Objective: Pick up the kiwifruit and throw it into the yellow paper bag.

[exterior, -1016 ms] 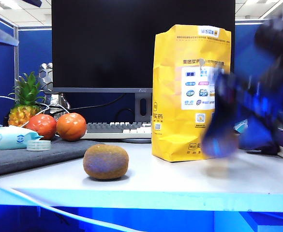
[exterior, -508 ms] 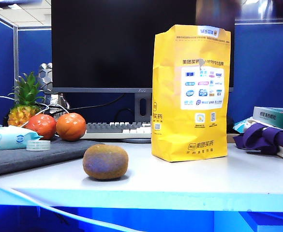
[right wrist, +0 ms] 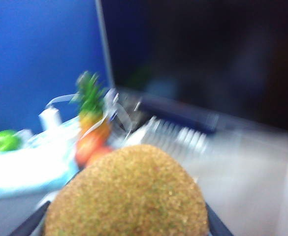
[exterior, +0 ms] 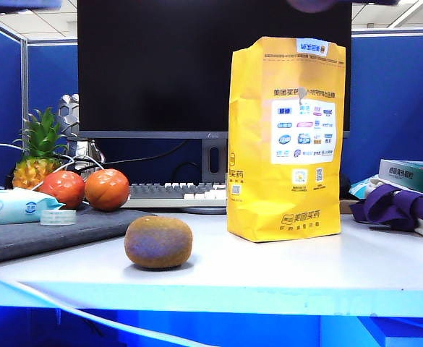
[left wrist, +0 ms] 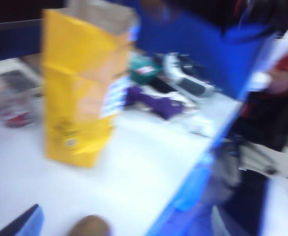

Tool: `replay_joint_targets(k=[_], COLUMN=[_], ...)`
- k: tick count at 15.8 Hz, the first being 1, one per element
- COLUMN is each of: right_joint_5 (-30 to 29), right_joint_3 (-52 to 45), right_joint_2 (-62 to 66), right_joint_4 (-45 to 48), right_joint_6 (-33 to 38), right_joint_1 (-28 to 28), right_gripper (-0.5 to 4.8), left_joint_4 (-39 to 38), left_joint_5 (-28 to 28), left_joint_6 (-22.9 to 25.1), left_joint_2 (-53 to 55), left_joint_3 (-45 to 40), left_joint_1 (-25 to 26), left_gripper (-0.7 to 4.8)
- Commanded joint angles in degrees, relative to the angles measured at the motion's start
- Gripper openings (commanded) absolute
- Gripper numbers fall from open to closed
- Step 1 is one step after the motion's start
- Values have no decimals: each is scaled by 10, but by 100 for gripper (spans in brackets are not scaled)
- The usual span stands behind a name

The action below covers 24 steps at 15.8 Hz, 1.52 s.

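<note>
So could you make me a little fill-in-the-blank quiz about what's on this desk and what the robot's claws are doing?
1. The right gripper, up by the exterior view's top edge, is shut on a fuzzy ____.
2. The paper bag standing on the table is ____ in colour.
3. In the exterior view a second brown fruit lies on the table to the bag's ____.
The left gripper is only a blurred sliver in its wrist view.
Missing words: kiwifruit; yellow; left.

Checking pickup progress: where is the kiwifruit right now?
The kiwifruit fills the right wrist view, clamped in the right gripper, lifted above the table; the exterior view shows only the other kiwifruit.
</note>
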Motion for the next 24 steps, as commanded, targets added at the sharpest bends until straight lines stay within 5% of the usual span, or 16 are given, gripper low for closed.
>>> replay_joint_targets(k=[1,5,6,7,8,13,18,21,24], right_joint_5=[2,26,50,47,46,44,46,87,103], right_joint_3=[148,201,201,201,201,201,133,-55,-242], right_joint_2=[111,156,156,156,156,102,-95,-270,-360], right_joint_4=[-32,-111,-114,-112,-108,-164,-185,-172,-53], right_joint_6=[-44,-89,-107,-110,-110,-60,-58,-30,32], right_joint_1=[-2,-10,-10,-11,-11,-32,-31,-26,-26], right_gripper=[41,95,164,364,479,479,479,479,479], left_joint_4=[8,8,8,9,17,52,-67,-152,-142], left_joint_5=[-83,-88,-88,-88,-87,-100,-410,-445,-473], left_joint_6=[-13,-13,-13,-12,-13,3,98,109,108], left_joint_2=[0,0,0,0,0,-38,-210,-294,-307], left_joint_3=[4,4,4,4,4,12,12,10,-30], left_joint_1=[-1,-1,-1,-1,-1,0,0,0,0], left_gripper=[479,479,479,479,479,479,479,479,479])
